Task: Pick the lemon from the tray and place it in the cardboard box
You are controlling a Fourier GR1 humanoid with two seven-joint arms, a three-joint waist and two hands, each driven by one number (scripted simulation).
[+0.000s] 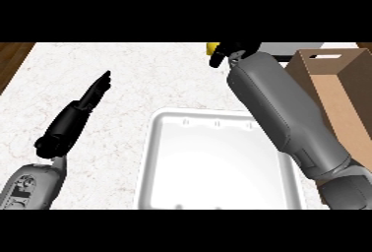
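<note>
Two grey forearms come in from the near edge over a pale speckled surface (pixel 145 74). Nearest, in the middle, sits the white tray (pixel 156 162), its floor bare. At the left, the left hand (pixel 83 106) hangs above the surface with its fingers straight and together, pointing far and to the right, holding nothing. At the right, the long right forearm runs over the tray's right rim toward the far edge. The cardboard box (pixel 320 78) stands open at the far right, just beside that forearm. Farthest, the right hand (pixel 231 50) has its fingers curled round the yellow lemon (pixel 211 47), raised left of the box.
</note>
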